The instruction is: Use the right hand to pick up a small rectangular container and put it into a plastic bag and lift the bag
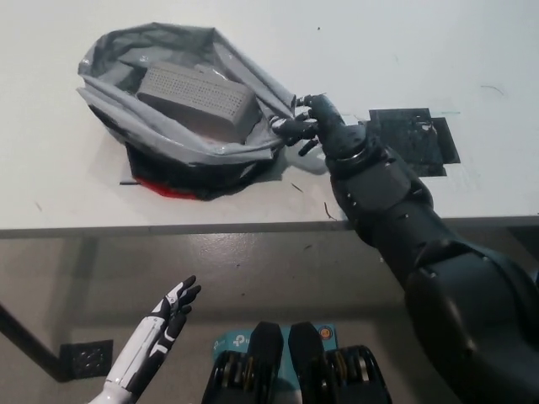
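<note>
A grey plastic bag [181,135] lies open on the white table [379,50] at the upper left of the head view. Inside it rests a small grey rectangular container [195,94] with a dotted top. My black right hand [316,128] is at the bag's right rim, with its fingers closed on the rim's edge. That side of the bag is pinched at the rim. My white left hand [168,316] rests open at the lower left, below the table's front edge.
A dark square patch [410,139] lies on the table just right of my right hand. Something red [164,188] shows under the bag's front. The table's front edge [168,229] runs across the picture's middle.
</note>
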Controlling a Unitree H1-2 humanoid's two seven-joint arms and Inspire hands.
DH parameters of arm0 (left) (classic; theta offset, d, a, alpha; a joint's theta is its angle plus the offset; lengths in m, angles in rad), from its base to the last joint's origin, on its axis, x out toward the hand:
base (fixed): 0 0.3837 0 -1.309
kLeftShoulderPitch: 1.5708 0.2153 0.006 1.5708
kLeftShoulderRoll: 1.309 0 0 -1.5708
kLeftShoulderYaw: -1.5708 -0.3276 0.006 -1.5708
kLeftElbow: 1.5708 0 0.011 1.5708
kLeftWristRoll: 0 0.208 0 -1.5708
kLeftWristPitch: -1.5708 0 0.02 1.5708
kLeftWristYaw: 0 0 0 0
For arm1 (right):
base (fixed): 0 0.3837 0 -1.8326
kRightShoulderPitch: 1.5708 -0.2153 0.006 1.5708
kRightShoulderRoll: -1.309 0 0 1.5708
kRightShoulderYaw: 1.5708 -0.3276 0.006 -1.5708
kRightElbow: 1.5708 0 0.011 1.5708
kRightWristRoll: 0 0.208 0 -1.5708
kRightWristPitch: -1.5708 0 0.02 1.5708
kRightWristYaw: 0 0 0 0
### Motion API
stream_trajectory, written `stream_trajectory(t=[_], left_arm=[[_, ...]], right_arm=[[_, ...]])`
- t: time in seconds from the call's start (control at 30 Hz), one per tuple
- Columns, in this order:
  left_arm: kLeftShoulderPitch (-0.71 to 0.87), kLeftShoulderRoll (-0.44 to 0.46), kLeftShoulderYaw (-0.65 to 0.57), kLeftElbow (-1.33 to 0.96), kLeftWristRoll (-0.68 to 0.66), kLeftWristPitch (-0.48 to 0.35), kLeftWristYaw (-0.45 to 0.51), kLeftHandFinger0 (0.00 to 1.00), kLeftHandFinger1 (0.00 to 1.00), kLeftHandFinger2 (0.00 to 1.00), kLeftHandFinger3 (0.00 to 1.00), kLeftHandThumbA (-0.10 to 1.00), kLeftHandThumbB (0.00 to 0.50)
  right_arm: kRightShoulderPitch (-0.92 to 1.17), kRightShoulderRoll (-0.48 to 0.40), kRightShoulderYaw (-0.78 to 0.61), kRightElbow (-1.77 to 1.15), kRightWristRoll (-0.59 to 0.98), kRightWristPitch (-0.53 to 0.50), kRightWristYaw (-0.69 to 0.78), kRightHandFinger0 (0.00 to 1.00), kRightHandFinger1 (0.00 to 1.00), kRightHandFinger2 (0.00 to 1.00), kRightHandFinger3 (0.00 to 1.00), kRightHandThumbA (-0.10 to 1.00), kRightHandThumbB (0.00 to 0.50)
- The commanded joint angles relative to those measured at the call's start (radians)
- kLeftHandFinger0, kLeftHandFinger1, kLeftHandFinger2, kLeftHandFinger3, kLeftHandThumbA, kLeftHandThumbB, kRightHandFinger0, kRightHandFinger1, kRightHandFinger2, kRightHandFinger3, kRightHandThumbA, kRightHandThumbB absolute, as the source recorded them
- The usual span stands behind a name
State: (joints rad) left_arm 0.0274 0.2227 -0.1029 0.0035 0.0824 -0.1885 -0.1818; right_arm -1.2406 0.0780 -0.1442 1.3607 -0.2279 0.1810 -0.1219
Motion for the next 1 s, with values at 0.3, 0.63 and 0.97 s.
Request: stream_trajectory(t=[0.3, 0.63, 0.97], left_arm=[[-0.032, 0.011, -0.001, -0.018, 0.028, -0.026, 0.000, 1.00, 1.00, 1.00, 1.00, 0.96, 0.500], [-0.044, 0.008, 0.002, -0.008, 0.021, -0.025, 0.000, 1.00, 1.00, 1.00, 1.00, 0.94, 0.500], [-0.019, -0.005, 0.001, -0.008, 0.014, -0.031, 0.005, 1.00, 1.00, 1.00, 1.00, 0.95, 0.500]], right_arm=[[-0.125, 0.002, -0.148, -0.030, 0.208, 0.006, -0.032, 0.00, 0.00, 0.35, 0.33, 0.50, 0.205], [-0.157, -0.004, -0.143, -0.055, 0.252, -0.003, -0.004, 0.00, 0.03, 0.42, 0.28, 0.48, 0.206], [-0.283, 0.024, -0.189, -0.188, 0.357, 0.098, 0.016, 0.00, 0.14, 0.56, 0.23, 0.40, 0.189]])
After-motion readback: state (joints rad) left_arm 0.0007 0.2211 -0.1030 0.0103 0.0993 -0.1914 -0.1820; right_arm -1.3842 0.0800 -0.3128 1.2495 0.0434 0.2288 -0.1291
